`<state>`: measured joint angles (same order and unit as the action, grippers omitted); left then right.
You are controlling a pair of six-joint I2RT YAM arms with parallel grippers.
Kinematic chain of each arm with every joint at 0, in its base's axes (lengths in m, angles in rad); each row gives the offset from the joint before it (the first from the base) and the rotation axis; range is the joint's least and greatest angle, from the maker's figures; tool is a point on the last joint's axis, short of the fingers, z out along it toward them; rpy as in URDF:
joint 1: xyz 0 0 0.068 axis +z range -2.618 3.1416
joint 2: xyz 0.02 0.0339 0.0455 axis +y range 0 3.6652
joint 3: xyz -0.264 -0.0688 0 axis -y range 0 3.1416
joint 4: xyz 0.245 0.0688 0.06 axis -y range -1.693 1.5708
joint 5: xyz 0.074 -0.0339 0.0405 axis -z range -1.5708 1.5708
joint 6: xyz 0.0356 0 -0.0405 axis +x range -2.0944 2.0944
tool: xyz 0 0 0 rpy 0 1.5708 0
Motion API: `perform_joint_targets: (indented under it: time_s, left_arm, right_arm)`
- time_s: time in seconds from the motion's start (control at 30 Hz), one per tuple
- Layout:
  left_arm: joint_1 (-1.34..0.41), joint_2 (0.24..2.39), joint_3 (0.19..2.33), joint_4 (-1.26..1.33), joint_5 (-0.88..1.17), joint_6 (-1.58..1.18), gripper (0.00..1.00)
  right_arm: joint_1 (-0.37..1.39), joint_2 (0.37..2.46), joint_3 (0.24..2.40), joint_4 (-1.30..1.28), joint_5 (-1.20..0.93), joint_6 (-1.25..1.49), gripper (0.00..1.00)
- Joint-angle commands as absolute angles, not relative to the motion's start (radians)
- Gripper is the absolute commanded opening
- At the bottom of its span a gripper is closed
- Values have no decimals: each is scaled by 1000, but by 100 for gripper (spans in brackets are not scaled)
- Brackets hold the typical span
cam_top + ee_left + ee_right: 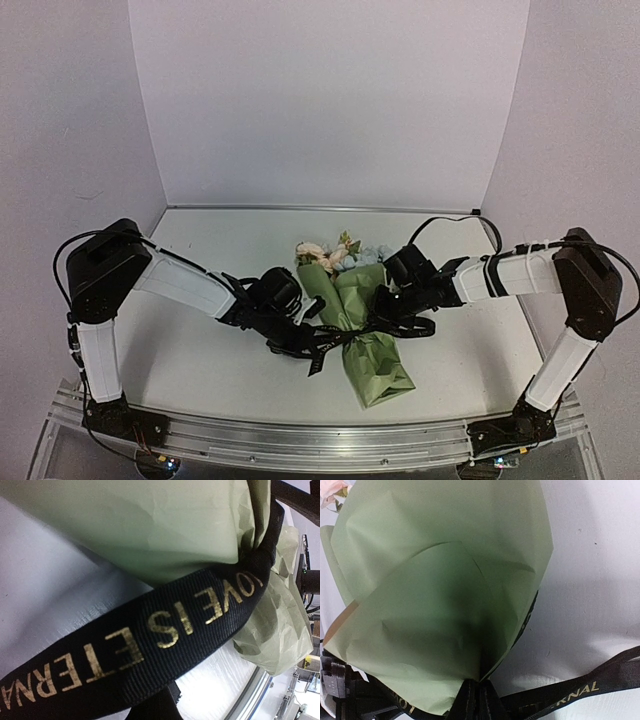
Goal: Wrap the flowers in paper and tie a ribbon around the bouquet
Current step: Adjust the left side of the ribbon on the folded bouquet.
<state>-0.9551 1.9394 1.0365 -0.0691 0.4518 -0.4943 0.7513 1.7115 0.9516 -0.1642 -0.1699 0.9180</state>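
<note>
**Item 1: bouquet** (362,305). It lies near the middle of the worktop (200,260), slightly right of centre. The wide end points to the far edge and the narrow tail to the near edge.
- Paper (445,580): olive green and creased, folded in overlapping flaps. A sliver of tan shows at 1 fold in the right wrist view.
- Flowers (332,255): cream-peach and pale blue blooms stick out of the wide end, toward the far edge.

**Item 2: ribbon** (165,630). It is black with gold lettering and cinches the bouquet at its waist, where the paper bunches. 1 length runs left toward the left gripper, with a short tail hanging below it. Another length loops out on the right side of the bouquet.

**Item 3: left gripper** (300,338). It sits just left of the bouquet's waist, low over the worktop. Its fingers are pressed together, pinching the ribbon, which runs taut from it to the paper.

**Item 4: right gripper** (392,305). It is against the right side of the bouquet at the ribbon line. Whether its fingers are spread or pressed together cannot be told, because paper and ribbon fill its own view.
</note>
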Motion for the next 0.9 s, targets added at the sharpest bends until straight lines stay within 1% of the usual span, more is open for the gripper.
perform_joint_targets:
  time_s: [0.0, 0.17, 0.43, 0.7, 0.87]
  left_arm:
    - [-941, 1880, 1009, -89, 456, -475, 0]
    - [-932, 1868, 992, -98, 457, -470, 0]
    - [-920, 1837, 949, -122, 465, -460, 0]
    - [-908, 1812, 919, -153, 466, -443, 0]
    - [-898, 1798, 902, -159, 463, -439, 0]
  right_arm:
    - [747, 1702, 953, -160, -128, 917, 6]
    - [747, 1700, 958, -171, -117, 913, 2]
    - [747, 1682, 959, -200, -88, 898, 4]
    - [748, 1660, 959, -217, -74, 883, 9]
    - [749, 1637, 963, -236, -79, 858, 15]
